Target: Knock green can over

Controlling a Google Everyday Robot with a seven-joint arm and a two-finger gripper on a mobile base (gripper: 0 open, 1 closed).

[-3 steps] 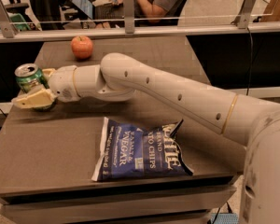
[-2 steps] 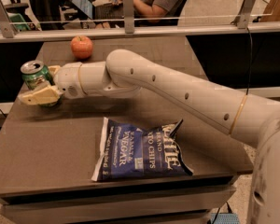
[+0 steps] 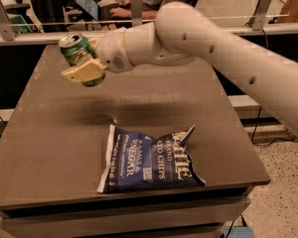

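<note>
Okay, my cream two-finger gripper [image 3: 85, 63] pinches the small green aluminium can [image 3: 74, 46], tilted above the brown table [image 3: 54, 138], probably for tipping.

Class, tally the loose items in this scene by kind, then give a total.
Green can: 1, tilted, held above the table by the gripper at upper left
Blue chip bag: 1, lying flat on the table
Red apple: 1, on the table, hidden behind the held can
Total: 3
</note>
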